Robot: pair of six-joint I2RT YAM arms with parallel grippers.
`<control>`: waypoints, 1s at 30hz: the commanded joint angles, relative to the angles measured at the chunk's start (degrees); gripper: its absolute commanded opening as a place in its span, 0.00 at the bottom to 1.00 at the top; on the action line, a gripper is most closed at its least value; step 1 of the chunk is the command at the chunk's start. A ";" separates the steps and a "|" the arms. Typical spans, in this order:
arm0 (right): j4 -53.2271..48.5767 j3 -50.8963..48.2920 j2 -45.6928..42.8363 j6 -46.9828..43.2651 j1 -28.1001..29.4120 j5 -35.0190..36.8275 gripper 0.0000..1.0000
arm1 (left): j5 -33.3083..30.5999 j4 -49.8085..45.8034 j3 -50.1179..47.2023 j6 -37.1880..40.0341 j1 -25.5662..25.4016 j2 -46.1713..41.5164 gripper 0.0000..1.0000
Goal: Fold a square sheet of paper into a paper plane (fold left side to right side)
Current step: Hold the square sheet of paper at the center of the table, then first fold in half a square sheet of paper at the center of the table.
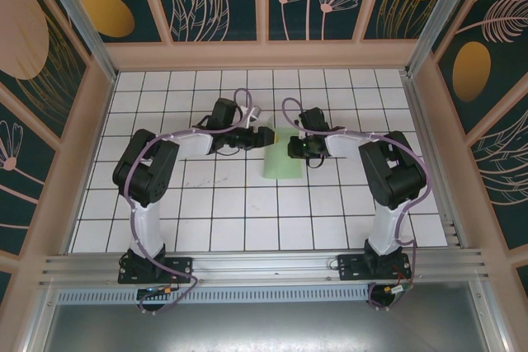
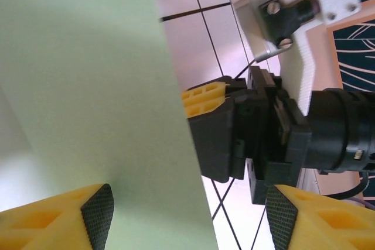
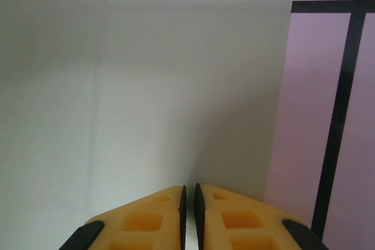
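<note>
Pale green sheet of paper (image 1: 280, 164), seen as a narrow rectangle, lies mid-worktop (image 1: 214, 220) between the two arms, its left side curling up. Left gripper (image 1: 264, 138) — jaws wide apart over the sheet's left part. Right gripper (image 1: 294, 149) — jaws closed together at the sheet's right edge; whether they pinch the paper cannot be told.

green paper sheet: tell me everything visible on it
The square sheet of paper is thin, matte and pale green, with faint straight crease lines. From above it reads as a tall rectangle, apparently folded in half, lying on the white tiled table with its left side curling up. The left claw hangs open over its left edge. The right claw, fingers together, is at its right side, contact unclear.
</note>
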 commanded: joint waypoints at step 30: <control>17.66 -12.55 -15.55 16.60 -4.70 -22.51 0.44 | 0.21 4.98 3.11 -4.37 -1.19 4.36 0.34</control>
